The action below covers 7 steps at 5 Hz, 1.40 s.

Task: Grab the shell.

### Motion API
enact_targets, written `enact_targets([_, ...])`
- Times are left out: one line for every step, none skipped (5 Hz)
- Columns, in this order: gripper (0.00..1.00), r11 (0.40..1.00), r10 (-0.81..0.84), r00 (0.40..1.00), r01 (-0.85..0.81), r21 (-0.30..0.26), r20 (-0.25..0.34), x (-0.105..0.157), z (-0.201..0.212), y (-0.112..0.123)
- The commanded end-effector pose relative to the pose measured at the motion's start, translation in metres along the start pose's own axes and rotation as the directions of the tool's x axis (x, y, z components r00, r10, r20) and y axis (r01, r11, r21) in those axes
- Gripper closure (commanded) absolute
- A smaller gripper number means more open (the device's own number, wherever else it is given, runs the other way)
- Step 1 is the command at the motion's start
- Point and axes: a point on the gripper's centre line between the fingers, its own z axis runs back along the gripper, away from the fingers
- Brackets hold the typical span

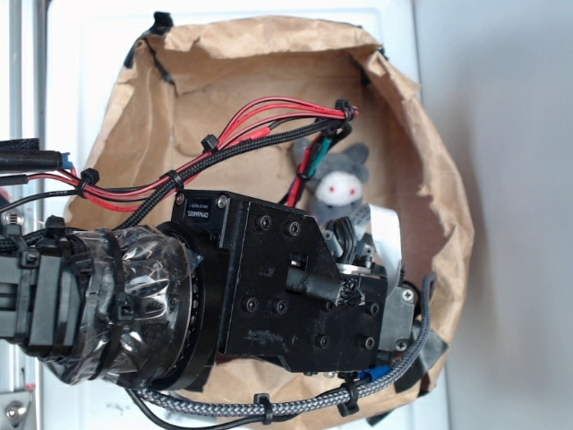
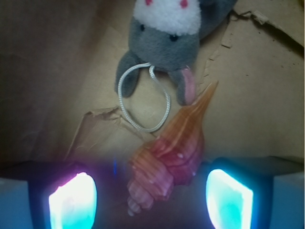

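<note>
Orange-tan ridged spiral shell (image 2: 167, 157) lies on the brown paper bag (image 1: 430, 170) floor, its spire touching the grey plush animal (image 2: 167, 33) and its white cord loop (image 2: 143, 102). Risk: closing could snag that cord or skid the tapered shell sideways. The end effector (image 2: 150, 198) is spread wide, its fingers (image 2: 74, 200) flanking the shell, contact not discernible.

Setting: crumpled brown paper bag (image 1: 421, 143), opened out and lying on a white desk (image 1: 81, 81). Bag walls stand up around a creased, torn paper floor (image 2: 257, 95). Black tape tabs (image 1: 161, 20) sit at the bag's upper rim. Right of the bag, a plain pale grey surface (image 1: 501, 179), unmarked. Left of the bag, a metal rail (image 1: 12, 63) runs along the desk edge. Light is even and bright outside the bag, dim brown within.
</note>
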Motion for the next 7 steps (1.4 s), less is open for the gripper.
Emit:
enact_targets([0.00,0.999,-0.009,0.998,0.011,-0.048,0.054,0.008,0.014,-0.011])
enact_targets([0.00,0.999,-0.030,0.997,0.032,-0.030,0.070,0.008,0.005,-0.013])
enact_targets([0.00,0.998,-0.052,0.994,0.053,-0.016,0.091,-0.006,0.001,0.011])
enact_targets([0.00,0.998,-0.067,0.991,0.068,-0.001,0.116,-0.002,-0.007,0.016])
enact_targets([1.00,0.997,-0.069,0.991,0.070,-0.009,0.111,-0.002,-0.005,0.018])
enact_targets([1.00,0.996,-0.084,0.990,0.087,-0.021,0.109,-0.002,-0.005,0.017])
enact_targets([0.97,0.995,-0.092,0.992,0.096,-0.040,0.088,-0.001,-0.003,0.016])
